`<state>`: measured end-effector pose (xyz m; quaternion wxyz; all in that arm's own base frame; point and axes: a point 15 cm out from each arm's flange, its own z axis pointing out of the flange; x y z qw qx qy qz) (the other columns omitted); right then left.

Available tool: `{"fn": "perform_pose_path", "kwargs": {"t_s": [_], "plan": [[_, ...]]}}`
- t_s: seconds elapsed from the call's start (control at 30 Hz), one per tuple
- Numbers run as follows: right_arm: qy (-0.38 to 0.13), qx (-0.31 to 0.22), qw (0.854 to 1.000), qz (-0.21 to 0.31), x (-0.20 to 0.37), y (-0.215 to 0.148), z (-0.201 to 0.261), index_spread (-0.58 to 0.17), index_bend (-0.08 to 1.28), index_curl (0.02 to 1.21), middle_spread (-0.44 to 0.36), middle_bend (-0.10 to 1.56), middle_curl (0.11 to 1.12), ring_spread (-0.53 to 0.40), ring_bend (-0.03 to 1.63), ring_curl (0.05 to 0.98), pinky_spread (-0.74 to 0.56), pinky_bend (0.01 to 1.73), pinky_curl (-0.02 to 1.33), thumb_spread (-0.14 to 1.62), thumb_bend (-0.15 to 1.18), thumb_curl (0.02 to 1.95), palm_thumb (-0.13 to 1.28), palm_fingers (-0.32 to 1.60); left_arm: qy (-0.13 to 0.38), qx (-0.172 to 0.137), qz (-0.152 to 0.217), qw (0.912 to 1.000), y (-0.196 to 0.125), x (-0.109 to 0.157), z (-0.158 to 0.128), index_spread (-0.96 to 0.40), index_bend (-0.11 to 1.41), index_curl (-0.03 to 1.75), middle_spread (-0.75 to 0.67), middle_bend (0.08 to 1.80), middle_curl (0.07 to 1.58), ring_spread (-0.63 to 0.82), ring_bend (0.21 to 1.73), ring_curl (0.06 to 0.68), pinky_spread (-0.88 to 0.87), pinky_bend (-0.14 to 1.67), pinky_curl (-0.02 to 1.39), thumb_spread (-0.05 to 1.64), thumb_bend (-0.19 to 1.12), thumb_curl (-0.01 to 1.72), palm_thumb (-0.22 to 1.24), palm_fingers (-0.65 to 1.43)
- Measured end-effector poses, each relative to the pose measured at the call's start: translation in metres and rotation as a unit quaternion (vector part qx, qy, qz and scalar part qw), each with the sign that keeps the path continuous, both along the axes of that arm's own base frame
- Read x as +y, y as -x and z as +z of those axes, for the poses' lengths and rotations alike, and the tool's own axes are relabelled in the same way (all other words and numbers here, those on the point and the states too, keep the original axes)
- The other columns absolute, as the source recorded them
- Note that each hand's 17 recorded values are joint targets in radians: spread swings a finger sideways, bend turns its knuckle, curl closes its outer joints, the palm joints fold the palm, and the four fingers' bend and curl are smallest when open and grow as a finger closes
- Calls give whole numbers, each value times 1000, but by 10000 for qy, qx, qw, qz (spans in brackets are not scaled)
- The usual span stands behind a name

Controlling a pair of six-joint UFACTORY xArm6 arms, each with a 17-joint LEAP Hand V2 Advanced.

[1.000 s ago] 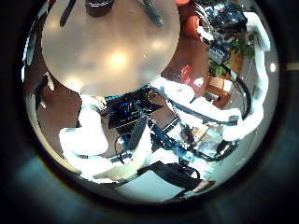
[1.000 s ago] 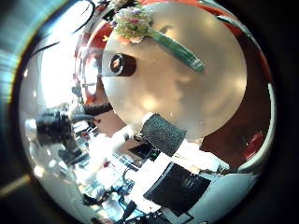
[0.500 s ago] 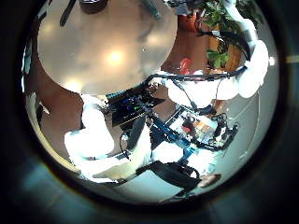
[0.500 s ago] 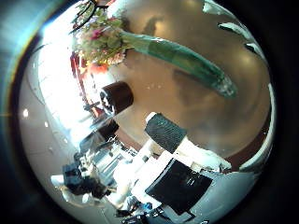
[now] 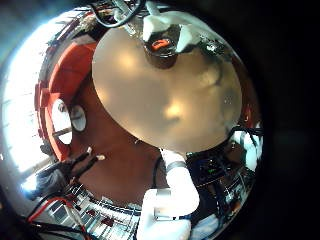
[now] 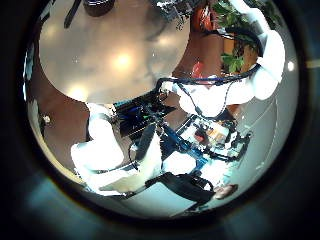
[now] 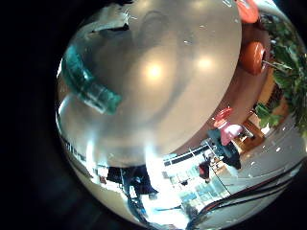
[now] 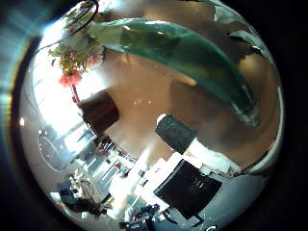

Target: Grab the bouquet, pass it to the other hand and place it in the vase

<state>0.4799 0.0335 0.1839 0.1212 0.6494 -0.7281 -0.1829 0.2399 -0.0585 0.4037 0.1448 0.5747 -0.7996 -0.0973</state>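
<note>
While the bouquet (image 8: pixel 183 53) lies flat on the round table (image 8: pixel 192 115), the right hand (image 8: pixel 197 178) hangs close over it. In the right thumb side palm view the wrapped stems stretch in a long taper across much of the picture. The flowers (image 8: pixel 72 53) fan out at one end of the wrap, near the table's edge. The vase (image 8: pixel 99 111), a dark open cylinder, stands upright on the table just beside the flower heads and apart from the wrap. One of the right hand's fingers (image 8: pixel 175 132) shows there, reaching out from the palm with its dark pad clear of the bouquet. It curls round nothing, so as far as it can be seen, this hand is spread and empty. The right little finger side palm view shows the crinkled end of the wrap resting on the bare tabletop.

The left hand (image 6: pixel 100 155) hangs well apart from the bouquet, off beyond the table's rim. Its pale fingers (image 6: pixel 95 130) reach out loosely in the left thumb side palm view, apart and gripping nothing. The same view catches the vase at the table's far side. The left little finger side palm view looks across the whole table. There a hand hangs over the far edge, but the bouquet itself is too small to make out.
</note>
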Motion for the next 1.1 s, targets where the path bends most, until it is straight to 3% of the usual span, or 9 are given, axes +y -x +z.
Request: {"fn": "perform_pose_path", "kwargs": {"t_s": [0.77, 0.9, 1.0, 1.1], "plan": [[348, 205, 9983, 412, 17, 12, -15, -229, 183, 394, -141, 698, 599, -241, 1172, 468, -254, 1020, 211, 1056, -19, 398, 543, 545, -5, 22, 39, 10000, 4, -1, -1, 55, 141, 236, 532, 184, 263, 621, 513, 215, 565, 305, 317, 1059, -24, 310, 300, -53], [571, 274, 9967, 510, 15, 15, -21, -275, 180, 402, -177, 737, 630, -260, 1220, 482, -350, 1110, 224, 1053, -14, 411, 592, 693, -16, 31, 41, 10000, 3, -1, -2, 55, 141, 236, 532, 183, 265, 621, 512, 215, 565, 304, 317, 1059, -24, 310, 300, -53], [645, 322, 9958, 562, 15, 16, -25, -368, 269, 454, -221, 792, 672, -265, 1246, 492, -431, 1166, 249, 1042, 2, 433, 687, 958, -19, 27, 36, 10000, 1, -1, -2, 55, 143, 236, 532, 183, 265, 621, 512, 215, 565, 304, 317, 1061, -23, 311, 302, -52], [749, 309, 9948, 617, 12, 15, -27, -433, 406, 552, -247, 846, 725, -261, 1254, 516, -422, 1234, 301, 1025, 8, 458, 770, 1123, -11, 34, 39, 10000, -1, -2, -1, 55, 142, 236, 532, 182, 266, 621, 511, 215, 565, 304, 317, 1060, -23, 313, 307, -52]]}}
